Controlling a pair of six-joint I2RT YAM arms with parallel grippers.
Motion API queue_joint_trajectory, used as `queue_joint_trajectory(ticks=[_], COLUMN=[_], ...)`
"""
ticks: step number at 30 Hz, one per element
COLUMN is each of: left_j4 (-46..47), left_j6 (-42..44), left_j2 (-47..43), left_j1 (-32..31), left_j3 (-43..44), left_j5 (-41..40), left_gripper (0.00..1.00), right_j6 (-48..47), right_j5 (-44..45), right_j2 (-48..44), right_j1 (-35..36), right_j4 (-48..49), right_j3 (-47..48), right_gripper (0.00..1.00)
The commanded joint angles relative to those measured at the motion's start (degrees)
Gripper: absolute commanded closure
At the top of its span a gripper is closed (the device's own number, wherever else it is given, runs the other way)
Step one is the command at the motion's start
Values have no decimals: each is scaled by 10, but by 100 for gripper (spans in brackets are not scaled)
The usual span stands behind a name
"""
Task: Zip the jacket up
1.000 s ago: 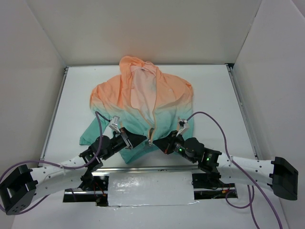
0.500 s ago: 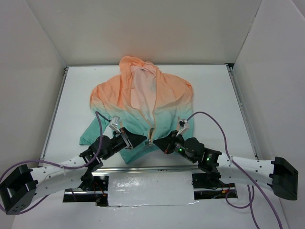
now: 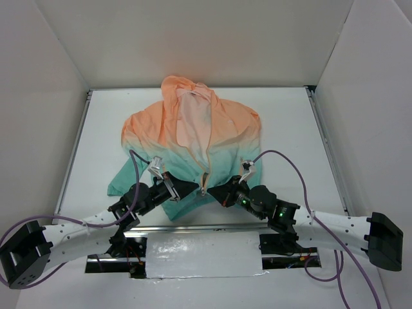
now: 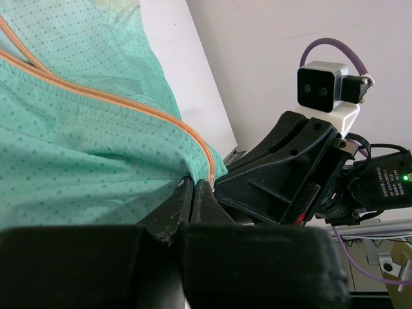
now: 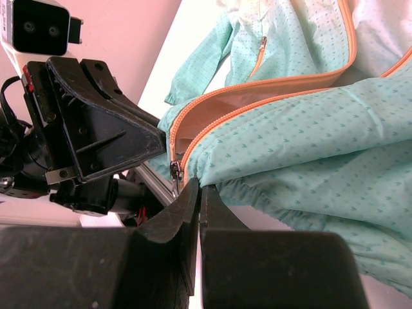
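While your left pincer (image 4: 194, 185) and right pincer (image 5: 197, 187) each pinch the jacket (image 3: 193, 129) hem beside the slider (image 5: 174, 171), zipping hasn't begun, so next catch that slider and draw it hoodward.

The left gripper (image 3: 195, 188) and right gripper (image 3: 212, 191) stand nose to nose at the near hem of the jacket (image 3: 193, 138), each clamped on the fabric beside the zipper (image 3: 207, 161). Only a thin slot lies between them, so each blocks the other's way inward. Up the zipper line toward the hood, the cloth lies flat with nothing over it. The table (image 3: 290, 129) is bare on the right of the jacket, and in a narrower strip on the left. Purple cables (image 3: 283, 158) arch over the lower sleeves behind both wrists. The side walls (image 3: 367, 116) and back wall (image 3: 193, 45) close in the table. A metal rail (image 3: 193, 226) runs just below the grippers.
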Motion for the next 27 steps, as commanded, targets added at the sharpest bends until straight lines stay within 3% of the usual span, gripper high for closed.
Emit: queue_joint_trajectory(ticks=[1,27], left_j4=[48,15], left_j6=[-4,-2], left_j2=[0,-15], left_j1=[-3,-4], left_j3=[-3,11], left_j5=[2,-8], left_gripper=[100,100], right_j6=[-14,-22], right_j5=[2,-22], right_j2=[-3,-10], right_j1=[-4,-3], right_j4=[42,78], right_j3=[13,-16], right_gripper=[100,100])
